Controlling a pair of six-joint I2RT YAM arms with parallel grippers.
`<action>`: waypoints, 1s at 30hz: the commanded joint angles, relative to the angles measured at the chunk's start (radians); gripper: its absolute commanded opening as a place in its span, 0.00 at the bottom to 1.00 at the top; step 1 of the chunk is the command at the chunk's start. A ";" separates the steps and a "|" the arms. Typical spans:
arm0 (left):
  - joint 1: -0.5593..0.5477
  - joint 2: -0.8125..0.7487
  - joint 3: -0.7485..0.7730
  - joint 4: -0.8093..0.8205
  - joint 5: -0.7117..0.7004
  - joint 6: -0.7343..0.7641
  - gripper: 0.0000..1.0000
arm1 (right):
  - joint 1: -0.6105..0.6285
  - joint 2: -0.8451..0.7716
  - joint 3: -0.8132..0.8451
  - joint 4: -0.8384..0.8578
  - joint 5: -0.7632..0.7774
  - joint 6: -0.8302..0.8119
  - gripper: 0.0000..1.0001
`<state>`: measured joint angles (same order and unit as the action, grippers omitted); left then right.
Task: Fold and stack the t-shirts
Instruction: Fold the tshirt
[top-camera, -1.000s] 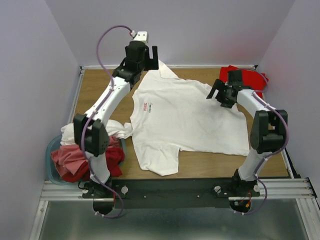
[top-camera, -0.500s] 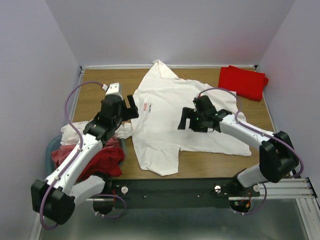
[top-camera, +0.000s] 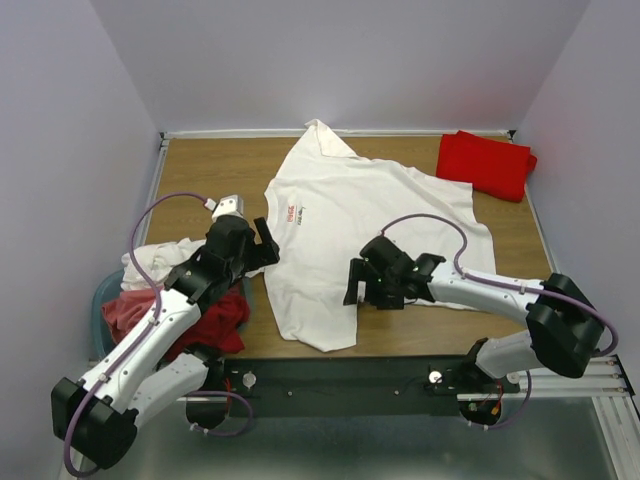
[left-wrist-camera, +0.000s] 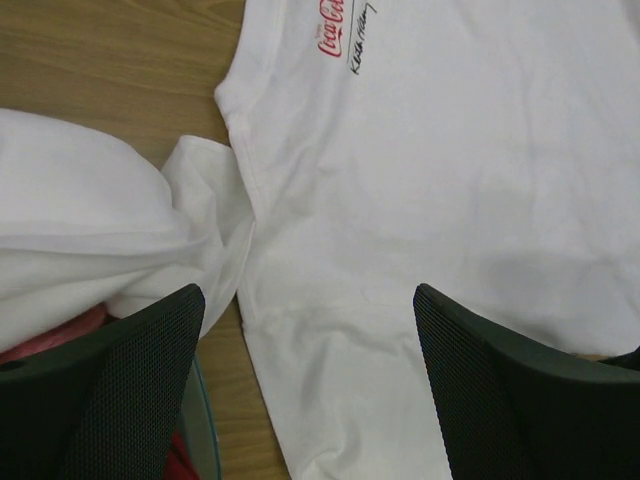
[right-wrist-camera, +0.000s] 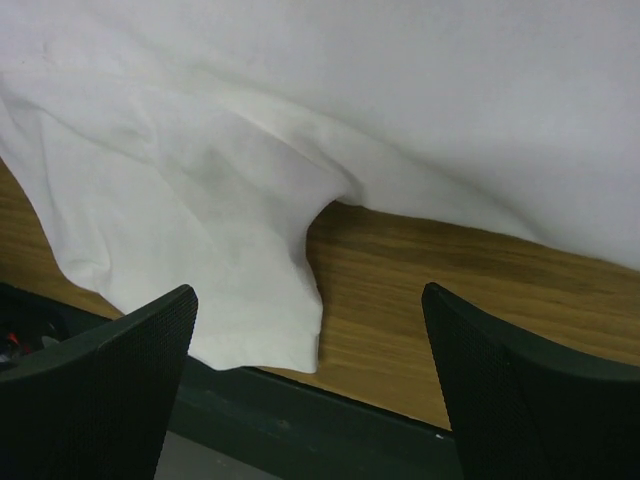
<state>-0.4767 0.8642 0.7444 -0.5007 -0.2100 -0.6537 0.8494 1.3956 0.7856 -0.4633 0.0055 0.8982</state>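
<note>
White cotton t-shirt with small red chest print (top-camera: 370, 225) spread flat on wooden table (top-camera: 200, 170), unfolded. Left gripper (left-wrist-camera: 308, 295) gaping, empty, over shirt's left edge by print; right gripper (right-wrist-camera: 308, 292) likewise over shirt's near sleeve. Step, judging: first fold about to start. Next: pinch cloth edges cleanly, single layer.

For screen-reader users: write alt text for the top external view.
A white t-shirt with a red print lies spread on a table, open left end effector at its left edge, open right end effector over its near edge. A folded red t-shirt sits far right; crumpled shirts fill a tub near left.
</note>
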 joint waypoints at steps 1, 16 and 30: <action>-0.049 0.035 -0.014 -0.029 -0.008 -0.089 0.93 | 0.068 0.003 -0.013 0.002 0.063 0.088 0.99; -0.099 0.006 -0.053 -0.055 -0.017 -0.158 0.93 | 0.223 0.124 0.000 0.006 0.051 0.183 0.72; -0.123 -0.017 -0.059 -0.059 -0.025 -0.179 0.93 | 0.249 0.171 0.036 -0.014 0.004 0.191 0.01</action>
<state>-0.5846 0.8650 0.6968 -0.5480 -0.2108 -0.8116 1.0882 1.5505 0.7982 -0.4480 0.0132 1.0798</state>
